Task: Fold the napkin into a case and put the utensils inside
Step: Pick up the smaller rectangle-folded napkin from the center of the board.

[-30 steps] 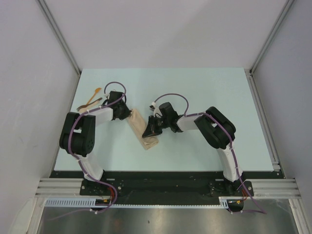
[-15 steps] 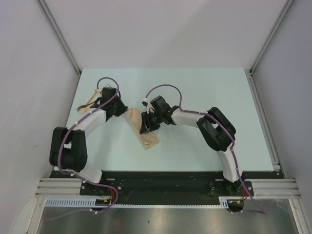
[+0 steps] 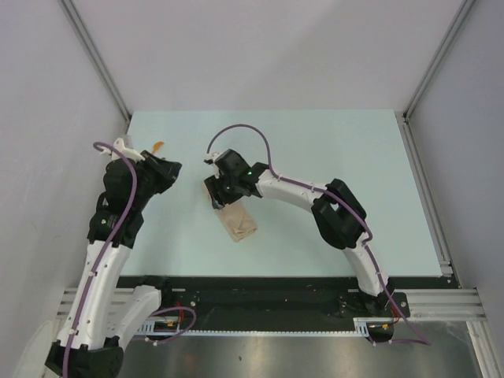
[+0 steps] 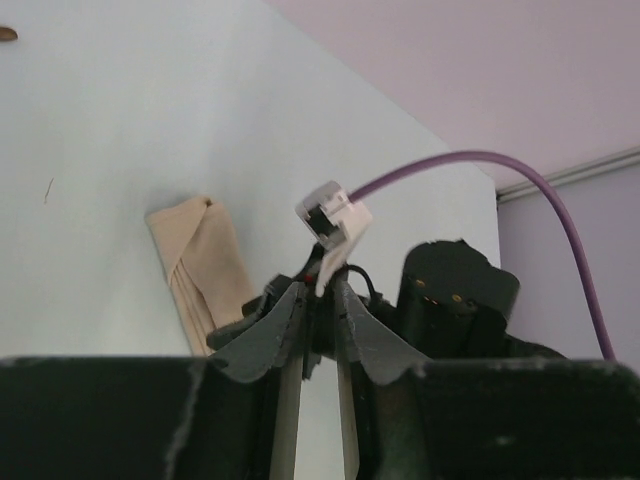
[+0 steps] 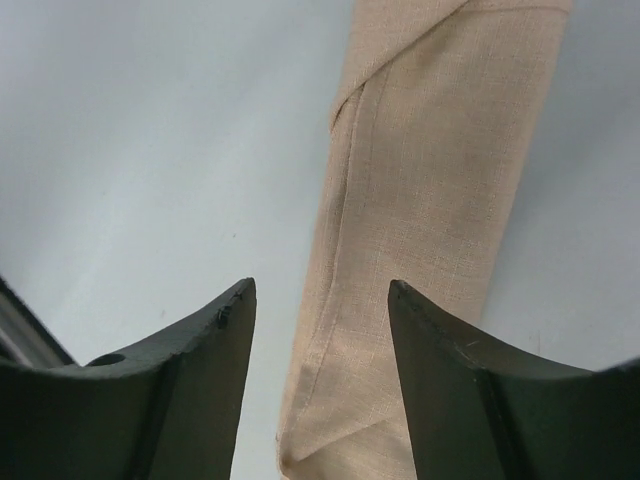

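**Inspector:** Where did the case lie?

**Assessor:** The case (image 3: 240,224) lay flat on the table (image 3: 331,157), left of centre, slanting from far left to near right. It was folded into a narrow pouch. Its far end sat under the right gripper (image 5: 320,290).

**Inspector:** State of the jaws?

**Assessor:** The right gripper's jaws stood well apart and released, hanging just above the cloth, which showed between them unpinched. A second before, that gripper had been down on the middle of the case. The left gripper (image 4: 320,298) showed a slim gap with nothing in it. A second before, it had been at the case's far-left end.

**Inspector:** What else had changed?

**Assessor:** The left arm (image 3: 118,205) had lifted clear and swung to the far left, well apart from the case. The right gripper had slid along to the far end.

**Inspector:** And the utensils?

**Assessor:** Only the tip of the spoon (image 3: 159,145) showed, near the left gripper at the far left. The rest was hidden by the arm. No utensil showed in the case.

**Inspector:** Your reading?

**Assessor:** In my judgement the folding was finished and both grippers had let go. The loading remained wholly undone, and the left gripper appeared placed to fetch the first utensil. The pouch mouth might need holding open.
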Robot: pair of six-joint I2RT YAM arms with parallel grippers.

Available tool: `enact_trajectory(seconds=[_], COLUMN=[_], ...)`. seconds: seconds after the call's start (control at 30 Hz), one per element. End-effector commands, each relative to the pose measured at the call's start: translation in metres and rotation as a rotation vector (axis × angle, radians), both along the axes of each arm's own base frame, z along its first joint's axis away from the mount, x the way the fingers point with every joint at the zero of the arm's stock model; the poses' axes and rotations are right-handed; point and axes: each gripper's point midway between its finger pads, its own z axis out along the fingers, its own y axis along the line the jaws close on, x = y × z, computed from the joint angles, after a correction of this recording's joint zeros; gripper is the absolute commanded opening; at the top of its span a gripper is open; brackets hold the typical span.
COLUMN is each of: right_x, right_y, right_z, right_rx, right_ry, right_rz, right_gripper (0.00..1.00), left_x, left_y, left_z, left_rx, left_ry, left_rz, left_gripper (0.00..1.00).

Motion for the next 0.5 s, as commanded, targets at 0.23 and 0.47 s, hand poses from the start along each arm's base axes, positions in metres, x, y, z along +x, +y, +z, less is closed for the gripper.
enact_trajectory(seconds=[0.23, 0.47], right_x=[0.023, 0.031], right_y=[0.008, 0.012], right_z=[-0.022, -0.041], right_rx=[-0.274, -0.403], right_ry=[-0.205, -0.264], right_rz=[-0.119, -0.157], right_gripper=[0.62, 0.65], left_x=[-0.046, -0.054], left_y=[-0.009, -0.012], left_z=[-0.024, -0.030], left_rx=[0.012, 0.005], left_ry=[0.072, 0.075], left_rz=[-0.107, -0.131], left_gripper=[0.22, 0.22])
